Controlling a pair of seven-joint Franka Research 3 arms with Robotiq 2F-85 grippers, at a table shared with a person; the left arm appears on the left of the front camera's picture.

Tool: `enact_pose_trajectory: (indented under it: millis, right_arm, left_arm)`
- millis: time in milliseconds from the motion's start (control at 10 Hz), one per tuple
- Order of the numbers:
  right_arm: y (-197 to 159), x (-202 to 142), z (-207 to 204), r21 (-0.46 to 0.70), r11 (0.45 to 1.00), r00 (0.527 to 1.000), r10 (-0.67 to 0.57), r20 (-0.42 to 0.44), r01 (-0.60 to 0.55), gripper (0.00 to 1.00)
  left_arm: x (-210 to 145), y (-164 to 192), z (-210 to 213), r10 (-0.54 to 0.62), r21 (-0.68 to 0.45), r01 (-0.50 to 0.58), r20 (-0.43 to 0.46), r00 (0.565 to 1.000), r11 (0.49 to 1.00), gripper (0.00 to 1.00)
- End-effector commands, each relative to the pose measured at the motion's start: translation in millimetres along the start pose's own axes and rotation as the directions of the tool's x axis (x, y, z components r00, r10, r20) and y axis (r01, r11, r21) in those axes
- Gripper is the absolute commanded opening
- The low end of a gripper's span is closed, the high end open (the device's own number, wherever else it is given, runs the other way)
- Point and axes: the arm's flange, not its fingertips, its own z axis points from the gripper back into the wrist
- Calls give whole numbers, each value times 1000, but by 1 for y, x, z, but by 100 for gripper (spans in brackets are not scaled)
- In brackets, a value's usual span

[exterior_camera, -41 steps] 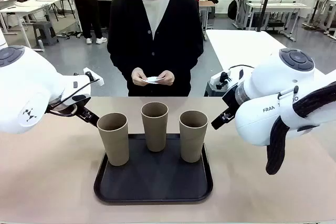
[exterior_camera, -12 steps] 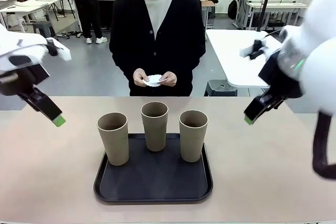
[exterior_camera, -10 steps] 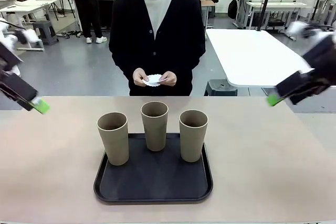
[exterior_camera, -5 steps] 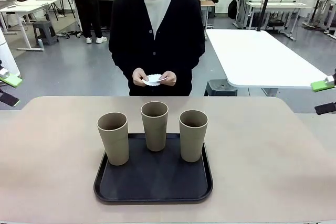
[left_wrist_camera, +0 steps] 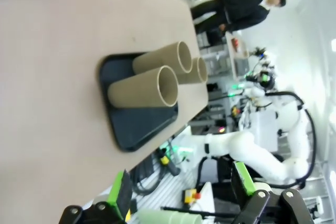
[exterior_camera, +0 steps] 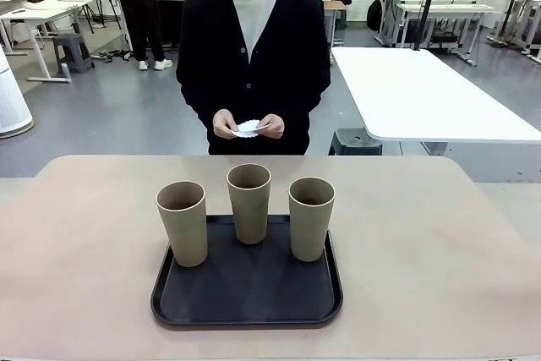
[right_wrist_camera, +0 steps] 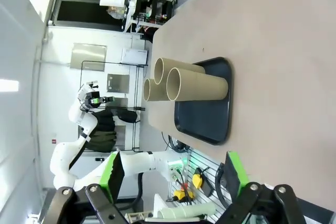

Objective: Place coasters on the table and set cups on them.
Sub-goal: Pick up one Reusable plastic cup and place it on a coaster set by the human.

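Near the table (left_wrist_camera: 52,24), left pincer (left_wrist_camera: 181,177), right pincer (right_wrist_camera: 172,165) gape empty.

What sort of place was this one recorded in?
Most likely a robotics lab or test hall, not a home: the table with its tray of cups stands on a bare grey floor, white worktables stand beyond it, and the wrist cameras show the left gripper and right gripper, both open.

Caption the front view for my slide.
Three taupe cups on a black tray; a person across the table holds white coasters.
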Motion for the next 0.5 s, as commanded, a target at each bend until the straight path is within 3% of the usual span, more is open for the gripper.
enact_pose_trajectory:
  millis: [0,400]
  right_arm:
    - [-4,-4,7,35,999,1000,14,21,-15,100]
    - [-7,-13,21,42,999,999,30,32,-31,100]
  left_arm:
    - [-12,2,-8,1,-40,1,49,999,999,100]
    - [-19,2,-4,32,-46,-27,115,993,999,100]
